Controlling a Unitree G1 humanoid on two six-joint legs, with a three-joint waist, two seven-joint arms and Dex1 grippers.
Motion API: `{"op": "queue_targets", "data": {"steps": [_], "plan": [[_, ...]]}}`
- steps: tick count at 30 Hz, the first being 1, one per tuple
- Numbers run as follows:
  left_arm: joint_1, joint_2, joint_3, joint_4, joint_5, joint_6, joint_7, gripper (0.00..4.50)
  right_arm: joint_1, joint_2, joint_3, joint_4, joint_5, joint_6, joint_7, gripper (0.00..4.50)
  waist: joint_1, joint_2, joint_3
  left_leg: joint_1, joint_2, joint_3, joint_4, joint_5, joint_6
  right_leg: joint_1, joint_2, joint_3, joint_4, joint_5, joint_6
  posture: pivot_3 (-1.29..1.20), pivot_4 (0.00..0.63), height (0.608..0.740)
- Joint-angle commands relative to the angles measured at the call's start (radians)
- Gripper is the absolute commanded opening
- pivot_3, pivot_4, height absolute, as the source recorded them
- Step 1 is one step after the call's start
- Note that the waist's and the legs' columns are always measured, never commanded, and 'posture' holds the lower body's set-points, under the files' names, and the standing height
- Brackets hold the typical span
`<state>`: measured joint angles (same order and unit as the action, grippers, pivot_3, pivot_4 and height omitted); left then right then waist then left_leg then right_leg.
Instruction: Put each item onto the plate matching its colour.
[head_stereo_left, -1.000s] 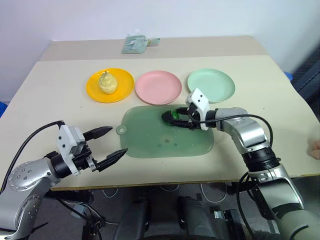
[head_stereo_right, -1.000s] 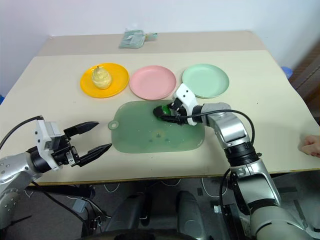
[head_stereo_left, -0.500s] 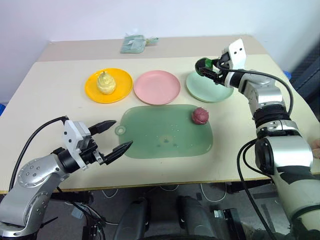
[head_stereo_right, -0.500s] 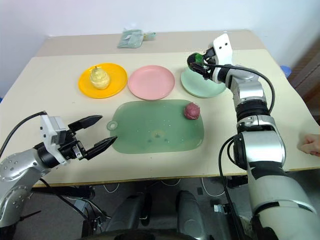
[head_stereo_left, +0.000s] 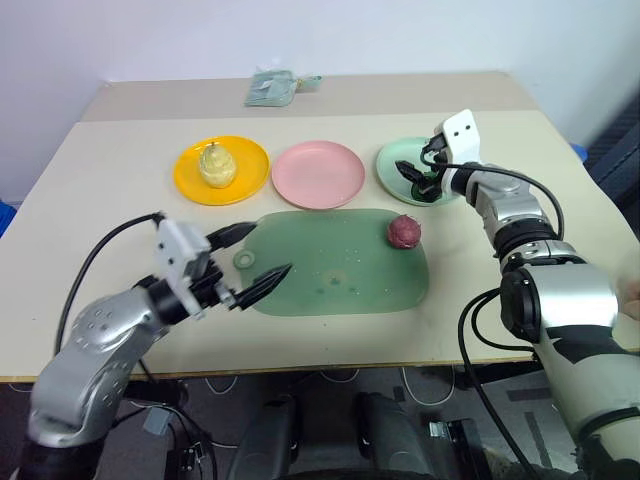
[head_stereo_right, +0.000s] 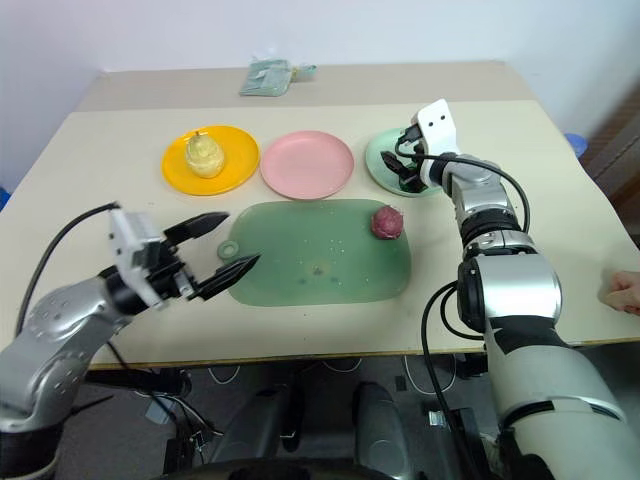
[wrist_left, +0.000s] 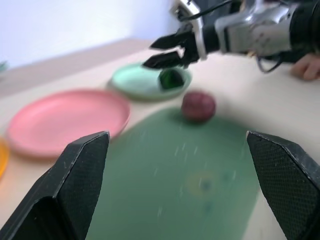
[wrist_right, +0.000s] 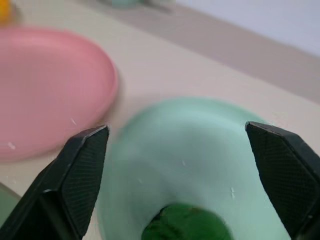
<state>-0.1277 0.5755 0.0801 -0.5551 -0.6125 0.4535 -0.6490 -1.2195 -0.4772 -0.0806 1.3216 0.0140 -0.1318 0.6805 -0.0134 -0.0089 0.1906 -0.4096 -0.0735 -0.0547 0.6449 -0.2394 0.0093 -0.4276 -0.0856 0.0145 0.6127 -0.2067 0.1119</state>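
A pale yellow pear-shaped item (head_stereo_left: 215, 165) stands on the yellow-orange plate (head_stereo_left: 243, 178). The pink plate (head_stereo_left: 318, 174) holds nothing. On the mint green plate (head_stereo_left: 392, 163) lies the dark green chunk (wrist_right: 184, 224), also seen as a chunk (wrist_left: 170, 79) under my right gripper (head_stereo_left: 412, 177). That gripper is open, its fingers spread just above the chunk. The maroon ball (head_stereo_left: 404, 231) rests on the green mat (head_stereo_left: 330, 270) near its far right corner. My left gripper (head_stereo_left: 262, 252) hangs open over the mat's left end, holding nothing.
A small pale green packet (head_stereo_left: 270, 88) lies at the back of the table. A person's hand (head_stereo_right: 622, 290) rests at the right table edge. The three plates stand in a row behind the mat.
My right gripper carried the green chunk from the mat to the mint green plate, then opened; the chunk now lies on the plate. My left gripper moved right, to the mat's left end.
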Motion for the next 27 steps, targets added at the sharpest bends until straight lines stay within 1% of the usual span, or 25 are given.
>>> {"op": "queue_targets", "data": {"steps": [1, 3, 5, 6, 8, 11, 14, 17, 20, 23, 27], "plan": [[-0.062, -0.02, -0.074, 0.048, 0.041, 0.007, -0.008, 4.5, -0.004, -0.07, -0.052, -0.121, 0.072, 0.032, 0.167, 4.46, -0.003, 0.0, 0.0, 0.0, 0.0, 0.0, 0.0, 0.0, 0.0, 0.0, 0.0, 0.0, 0.0, 0.0, 0.0, 0.0, 0.15, 0.74], [-0.091, -0.027, -0.106, 0.079, 0.052, -0.003, -0.033, 4.5, 0.048, -0.095, -0.057, -0.229, 0.111, 0.105, 0.272, 4.46, -0.003, 0.0, 0.0, 0.0, 0.0, 0.0, -0.001, 0.0, 0.0, -0.001, 0.0, 0.0, 0.0, 0.0, 0.0, 0.0, 0.15, 0.74], [-0.105, -0.029, -0.106, 0.095, 0.032, -0.005, -0.063, 4.5, 0.161, -0.126, -0.055, -0.446, 0.165, 0.23, 0.356, 4.46, -0.004, 0.0, 0.0, 0.0, 0.001, 0.0, -0.001, 0.0, 0.0, -0.001, 0.001, 0.0, 0.0, 0.0, 0.0, 0.0, 0.15, 0.74], [-0.101, -0.02, -0.081, 0.09, 0.001, 0.005, -0.079, 4.5, 0.241, -0.145, -0.058, -0.595, 0.198, 0.311, 0.371, 4.46, -0.002, 0.0, 0.0, 0.0, 0.001, 0.0, -0.001, 0.0, 0.0, -0.001, 0.001, 0.0, 0.0, 0.0, 0.0, 0.0, 0.15, 0.74], [-0.05, 0.034, -0.011, 0.056, -0.044, 0.015, -0.131, 4.5, 0.377, -0.169, -0.064, -0.834, 0.249, 0.441, 0.368, 4.46, -0.002, 0.0, 0.0, 0.0, 0.001, 0.0, -0.001, 0.0, 0.001, -0.001, 0.0, 0.0, 0.001, 0.0, 0.0, 0.0, 0.15, 0.74], [0.056, 0.097, 0.083, 0.006, -0.029, -0.048, -0.18, 4.5, 0.493, -0.176, -0.076, -1.003, 0.281, 0.546, 0.327, 4.46, -0.008, 0.005, 0.0, 0.0, 0.002, 0.001, -0.002, 0.0, 0.001, -0.003, -0.001, 0.002, 0.001, -0.001, -0.001, 0.0, 0.15, 0.74], [0.193, 0.177, 0.207, -0.03, -0.134, -0.034, -0.322, 4.5, 0.557, -0.162, -0.073, -1.067, 0.298, 0.607, 0.292, 4.46, -0.006, 0.005, 0.001, 0.0, 0.002, 0.002, -0.002, 0.0, 0.0, -0.004, -0.002, 0.003, 0.001, -0.002, -0.004, 0.0, 0.15, 0.74], [0.279, 0.217, 0.286, -0.043, -0.183, -0.031, -0.383, 4.5, 0.582, -0.146, -0.061, -1.076, 0.309, 0.636, 0.275, 4.46, 0.002, 0.005, 0.0, 0.0, 0.002, 0.002, -0.002, -0.001, 0.001, -0.003, -0.003, 0.003, 0.0, -0.003, -0.005, 0.0, 0.15, 0.74], [0.308, 0.231, 0.313, -0.061, -0.199, -0.02, -0.381, 4.5, 0.587, -0.127, -0.035, -1.041, 0.304, 0.652, 0.273, 4.46, 0.009, 0.004, 0.0, 0.0, 0.002, 0.001, 0.001, -0.001, 0.001, 0.0, -0.004, 0.002, -0.001, -0.004, -0.006, 0.0, 0.15, 0.74], [0.314, 0.226, 0.316, -0.117, -0.229, 0.01, -0.329, 4.5, 0.58, -0.112, -0.015, -0.987, 0.3, 0.666, 0.281, 4.46, 0.008, 0.004, 0.0, 0.0, 0.002, 0.001, 0.001, -0.001, 0.001, 0.0, -0.005, 0.002, -0.001, -0.004, -0.006, 0.0, 0.15, 0.74], [0.319, 0.223, 0.32, -0.169, -0.254, 0.039, -0.271, 4.5, 0.555, -0.105, 0.006, -0.872, 0.274, 0.623, 0.293, 4.46, 0.001, 0.004, 0.0, 0.0, 0.002, 0.001, 0.0, -0.001, 0.001, -0.001, -0.004, 0.002, -0.001, -0.004, -0.006, 0.0, 0.15, 0.74]]}}
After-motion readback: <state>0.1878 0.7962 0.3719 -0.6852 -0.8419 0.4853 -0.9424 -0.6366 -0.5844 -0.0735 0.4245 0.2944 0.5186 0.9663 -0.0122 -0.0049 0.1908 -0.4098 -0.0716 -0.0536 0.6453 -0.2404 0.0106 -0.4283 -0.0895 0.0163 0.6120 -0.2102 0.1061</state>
